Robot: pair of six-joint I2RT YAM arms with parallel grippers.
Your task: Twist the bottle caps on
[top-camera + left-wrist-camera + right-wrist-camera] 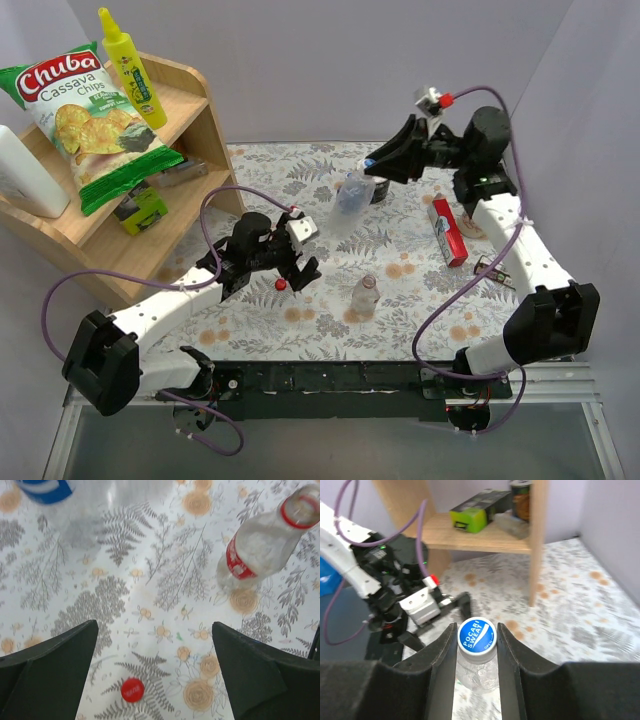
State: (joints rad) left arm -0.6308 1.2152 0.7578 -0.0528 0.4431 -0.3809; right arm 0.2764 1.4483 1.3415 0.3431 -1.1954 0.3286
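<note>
We see the round blue plastic screw cap, printed with white lettering, pinched between the two black fingers of the right gripper, whose jaws are drawn in narrow and touch it on both sides. The cap sits on the neck of a clear plastic bottle with a blue label that hangs tilted just under that gripper; its base is clear of the table. The small round red plastic screw cap lies flat and loose on the floral tablecloth, below the gap of the left gripper and nearer its left finger. That gripper stands spread wide and holds nothing. Ahead of it and off to its right stands a small clear plastic bottle with a red label and red neck ring, its mouth open. Beyond the left gripper, seen from the right wrist, stands a wooden shelf.
</note>
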